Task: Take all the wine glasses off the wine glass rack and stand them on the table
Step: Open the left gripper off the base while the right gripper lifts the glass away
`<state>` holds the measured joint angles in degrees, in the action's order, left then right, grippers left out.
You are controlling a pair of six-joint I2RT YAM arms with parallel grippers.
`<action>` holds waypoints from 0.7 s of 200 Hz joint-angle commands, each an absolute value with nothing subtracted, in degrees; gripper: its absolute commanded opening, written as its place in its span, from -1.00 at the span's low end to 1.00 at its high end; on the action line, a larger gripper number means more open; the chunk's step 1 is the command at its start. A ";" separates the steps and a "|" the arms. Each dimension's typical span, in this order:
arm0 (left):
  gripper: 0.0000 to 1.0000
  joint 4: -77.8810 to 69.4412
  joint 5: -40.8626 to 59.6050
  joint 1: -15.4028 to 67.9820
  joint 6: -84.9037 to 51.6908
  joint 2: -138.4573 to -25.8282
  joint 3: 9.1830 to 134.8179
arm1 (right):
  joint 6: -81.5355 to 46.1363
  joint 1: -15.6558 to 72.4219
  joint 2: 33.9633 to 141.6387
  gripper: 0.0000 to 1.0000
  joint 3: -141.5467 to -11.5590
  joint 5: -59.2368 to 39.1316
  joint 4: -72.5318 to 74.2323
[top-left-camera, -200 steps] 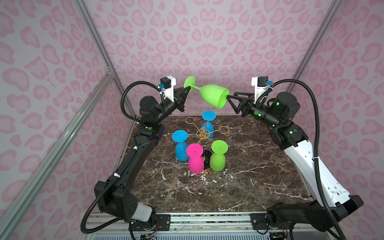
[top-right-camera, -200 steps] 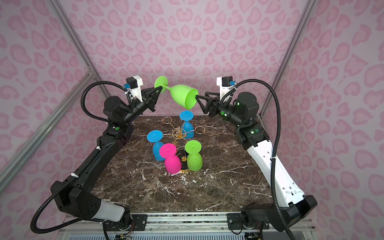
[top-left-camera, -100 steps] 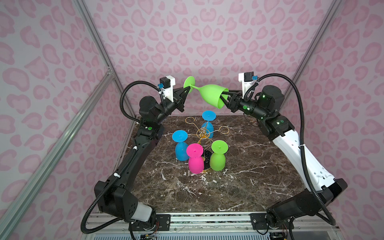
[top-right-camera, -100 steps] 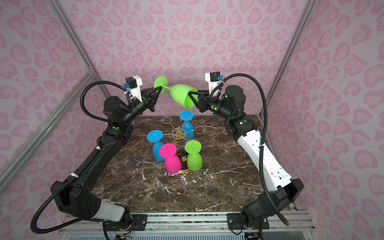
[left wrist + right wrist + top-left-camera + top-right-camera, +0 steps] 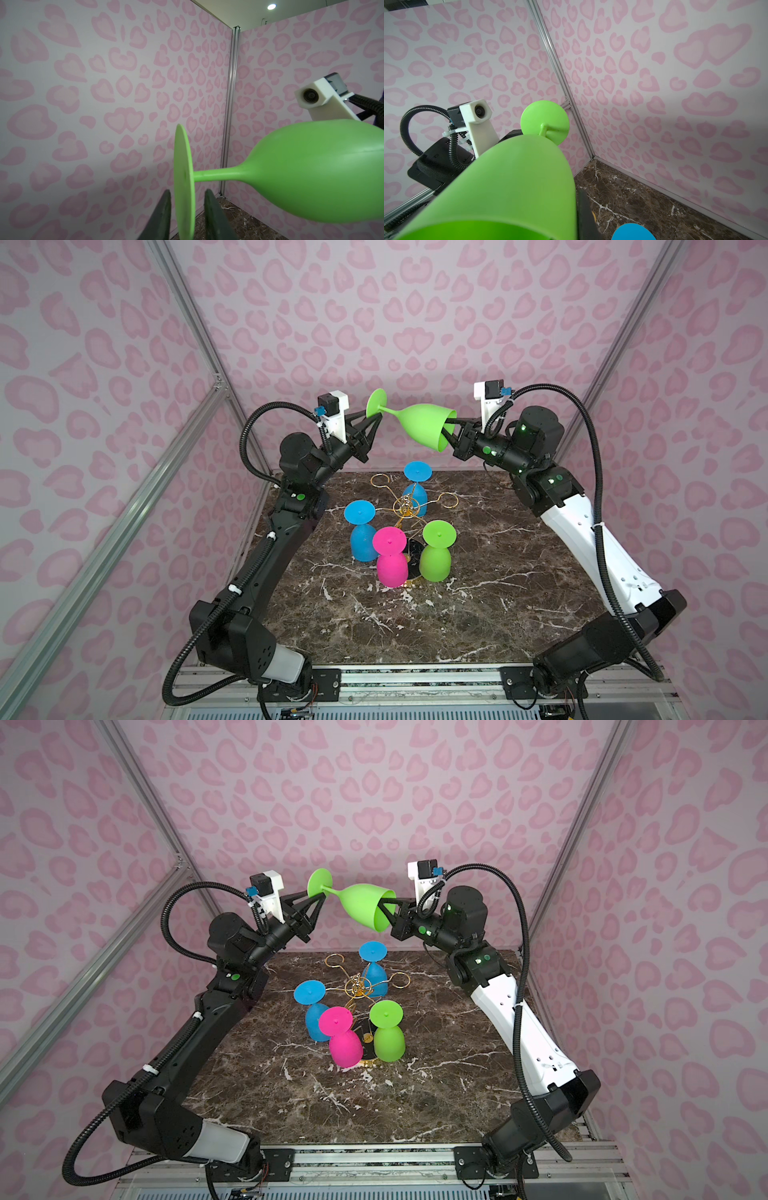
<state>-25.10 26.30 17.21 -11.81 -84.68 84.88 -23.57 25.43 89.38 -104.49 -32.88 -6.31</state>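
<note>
1. Enclosure walls (image 5: 415, 302): pale panels printed with pink hearts, joined by metal corner rails.
2. Tabletop (image 5: 498, 593): dark brown marble pattern with white veins.
3. Left arm (image 5: 270, 551): black, raised toward the back wall, reaching inward from the left.
4. Right arm (image 5: 582, 531): white and black, raised to the same height from the right.
5. Wine glass rack (image 5: 405, 506): thin gold wire stand at mid-tabletop. Looped arms radiate from a central post, and two of the gold loops show on the far side.
6. Green wine glass (image 5: 422, 427): off the rack and high in the air between the two arms, above the far edge of the tabletop. It lies nearly on its side, foot toward the left arm and mouth toward the right.
7. Four glasses hang bowl-down on the rack with their feet up:
   - near blue glass (image 5: 361, 531)
   - far blue glass (image 5: 417, 489)
   - pink glass (image 5: 390, 558)
   - second green glass (image 5: 436, 551)
8. Right end effector (image 5: 449, 427): closed narrow on the bowl rim of the green wine glass, one finger inside the mouth and one outside.
9. Left end effector (image 5: 187, 191): parted. Its dark fingers (image 5: 214, 216) stand on either side of the glass's foot disc with a gap on each side, so it has no grip.
</note>
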 commanded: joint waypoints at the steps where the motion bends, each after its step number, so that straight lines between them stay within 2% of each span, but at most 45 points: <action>1: 0.47 -27.56 23.89 17.16 -11.22 -84.78 84.60 | -25.25 24.26 89.82 -1.00 -106.01 -34.43 -5.78; 23: 0.83 -26.86 21.30 16.99 -10.08 -84.03 83.88 | -25.47 21.27 89.44 -1.00 -107.77 -33.49 -8.08; 39: 0.95 -26.48 18.72 16.49 -9.03 -82.77 82.79 | -25.31 17.95 89.52 -1.00 -109.18 -32.57 -10.94; 73: 1.00 -25.67 13.08 16.03 -6.18 -79.09 80.08 | -21.02 12.50 94.12 -1.00 -118.51 -30.72 -23.95; 97: 0.95 -23.76 9.04 15.44 -4.52 -75.45 77.85 | -18.02 10.13 99.19 -1.00 -126.05 -27.85 -31.91; 140: 0.95 -19.92 4.80 12.70 -6.26 -67.76 71.50 | -12.41 8.79 113.52 -1.00 -144.46 -23.05 -49.30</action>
<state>-22.26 8.86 13.76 -5.80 -70.81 73.56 -16.99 8.73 107.63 -137.40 -26.33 -36.23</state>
